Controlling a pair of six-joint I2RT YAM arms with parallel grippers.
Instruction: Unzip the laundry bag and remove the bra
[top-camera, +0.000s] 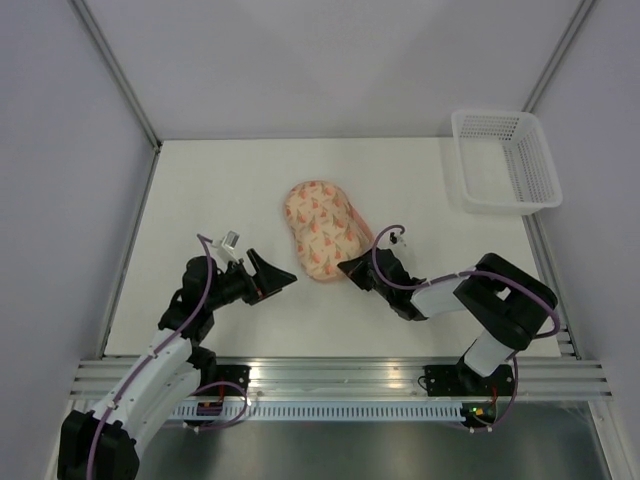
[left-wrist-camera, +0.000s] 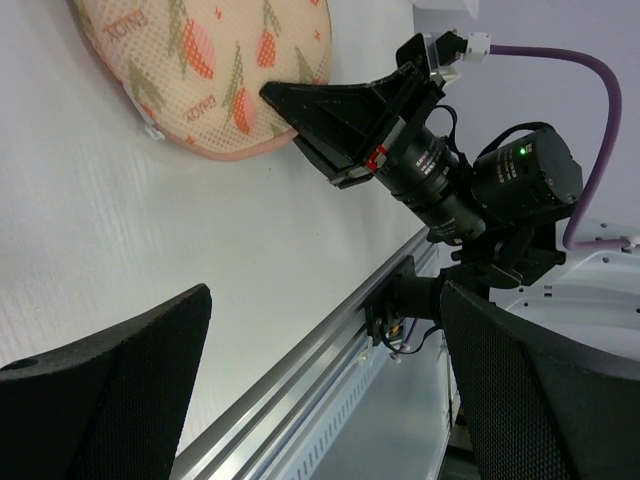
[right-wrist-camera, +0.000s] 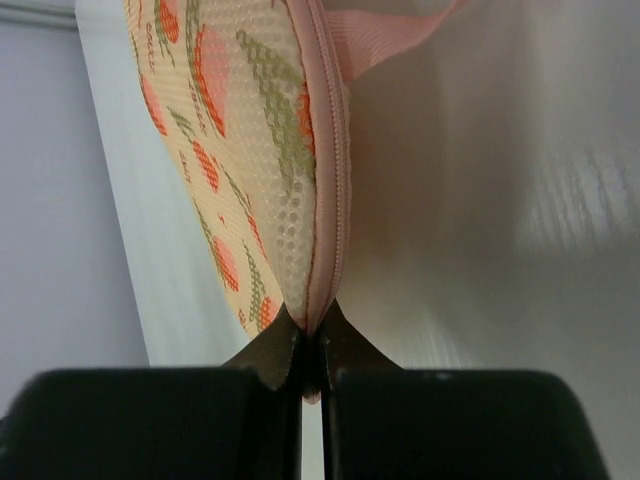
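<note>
1. The right claw (right-wrist-camera: 310, 350) is pinched closed on the laundry bag (top-camera: 320, 228). Its two black fingertips press together on the pink zipper rim (right-wrist-camera: 336, 190) at the bag's near end.
2. The left claw (top-camera: 282, 277) is spread wide and holds nothing. From its own wrist camera, its two black fingers (left-wrist-camera: 120, 390) frame the view with a broad gap between them.
3. The left claw is just beside the bag's near-left edge, not touching it, and points toward the right claw.
4. The laundry bag lies near the middle of the white table (top-camera: 200, 190). It is bean-shaped and domed, made of peach-cream mesh fabric printed with small orange-red and olive motifs.
5. Seen up close from the right wrist, the zipper rim runs as a closed pink seam along the bag's edge. A pink loop (right-wrist-camera: 395, 40) sticks out farther along that edge.
6. A white mesh basket (top-camera: 505, 160) sits at the table's far right corner, well apart from the bag and both arms.
</note>
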